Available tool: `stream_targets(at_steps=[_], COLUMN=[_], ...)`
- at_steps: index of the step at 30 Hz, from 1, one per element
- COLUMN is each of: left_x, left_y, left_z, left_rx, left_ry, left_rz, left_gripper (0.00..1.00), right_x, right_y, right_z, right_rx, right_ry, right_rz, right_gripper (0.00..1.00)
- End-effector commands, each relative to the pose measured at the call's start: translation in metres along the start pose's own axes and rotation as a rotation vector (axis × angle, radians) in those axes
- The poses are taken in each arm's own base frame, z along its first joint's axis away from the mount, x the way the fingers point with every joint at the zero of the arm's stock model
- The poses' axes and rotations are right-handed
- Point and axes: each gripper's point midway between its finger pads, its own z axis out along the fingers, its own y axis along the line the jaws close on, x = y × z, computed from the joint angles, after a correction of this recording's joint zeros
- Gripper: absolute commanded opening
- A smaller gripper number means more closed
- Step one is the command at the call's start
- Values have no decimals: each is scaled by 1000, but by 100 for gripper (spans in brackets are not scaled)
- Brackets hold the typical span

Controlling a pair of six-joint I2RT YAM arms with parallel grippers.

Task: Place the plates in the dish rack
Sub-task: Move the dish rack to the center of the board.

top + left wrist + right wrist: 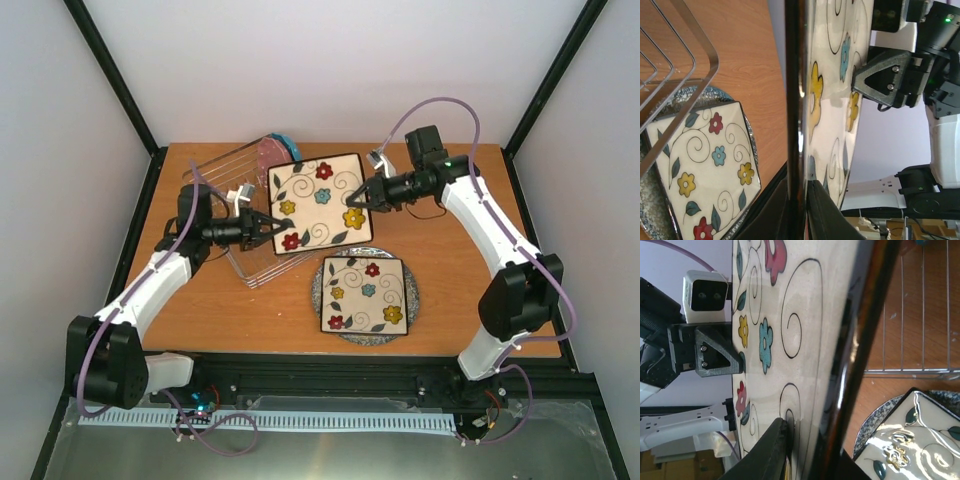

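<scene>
A square cream plate (318, 203) with coloured flowers and a dark rim hangs tilted in the air beside the dish rack (225, 170). My left gripper (278, 232) is shut on its lower left edge (795, 75). My right gripper (362, 197) is shut on the opposite edge, one finger (772, 450) pressed on the flowered face (800, 340). A second square flowered plate (366, 293) lies flat on a round grey speckled plate (413, 300) on the table. A blue-edged plate (280, 145) stands in the back of the wire rack.
The silver wire rack's near corner (690, 90) lies just left of the held plate. The stacked plates (705, 165) lie below and to the right of it. The wooden table (200, 310) ends at a black frame in front.
</scene>
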Motion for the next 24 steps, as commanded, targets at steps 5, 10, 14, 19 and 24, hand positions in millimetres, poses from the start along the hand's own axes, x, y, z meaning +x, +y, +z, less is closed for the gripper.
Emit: stream_targets(at_steps=[5, 10, 14, 19, 24], left_x=[-34, -51, -65, -83, -86], left_y=[-23, -24, -23, -3, 12], left_z=[-29, -42, -65, -102, -129], left_rx=[-46, -92, -136, -371, -544], left_ry=[-111, -173, -244, -402, -533], left_rz=[125, 131, 120, 75, 26], left_gripper=[27, 51, 62, 64, 68], right_x=[-49, -65, -84, -104, -124], right_y=[36, 62, 79, 107, 129], right_z=[-36, -35, -32, -4, 18], right_rx=[218, 326, 387, 467, 587], right_ry=[-146, -181, -245, -291, -403], right_rz=[-251, -361, -405, -507, -611], right_gripper=[3, 3, 3, 3, 3])
